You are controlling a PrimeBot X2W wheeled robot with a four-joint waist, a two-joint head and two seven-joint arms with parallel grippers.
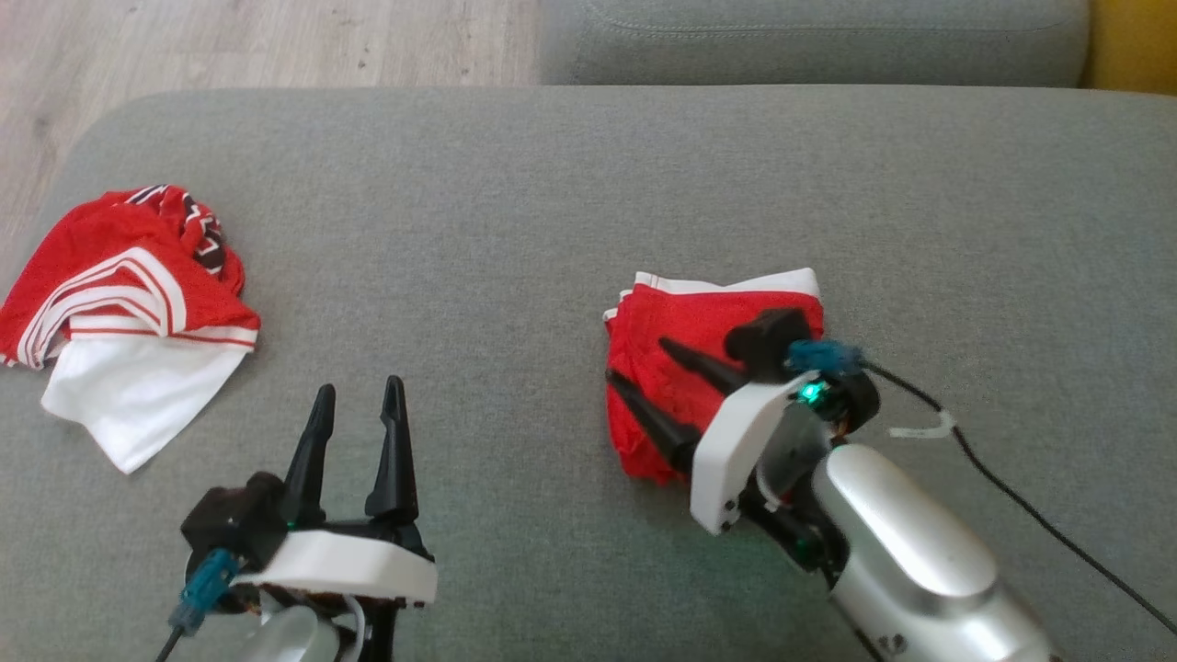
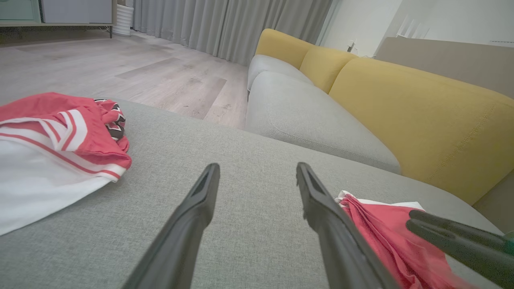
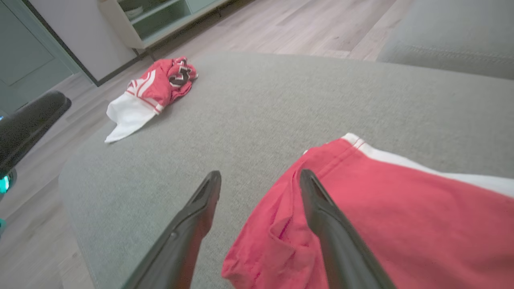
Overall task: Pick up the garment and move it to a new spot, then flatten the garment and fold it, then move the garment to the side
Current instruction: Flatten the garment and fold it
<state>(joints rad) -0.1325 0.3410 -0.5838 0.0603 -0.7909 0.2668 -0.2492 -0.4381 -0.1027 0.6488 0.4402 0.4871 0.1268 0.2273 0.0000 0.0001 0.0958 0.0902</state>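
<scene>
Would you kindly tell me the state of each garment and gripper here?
red garment with a white band: folded into a compact stack, lying on the gray cushion.
red-and-white jersey: crumpled in a heap, nothing touching it.
left gripper: open, holding nothing.
right gripper: open, fingers straddling the folded garment's edge, gripping nothing.

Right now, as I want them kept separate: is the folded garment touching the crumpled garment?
Apart. The head view shows a wide stretch of bare grey cushion between the folded garment and the crumpled garment.
</scene>
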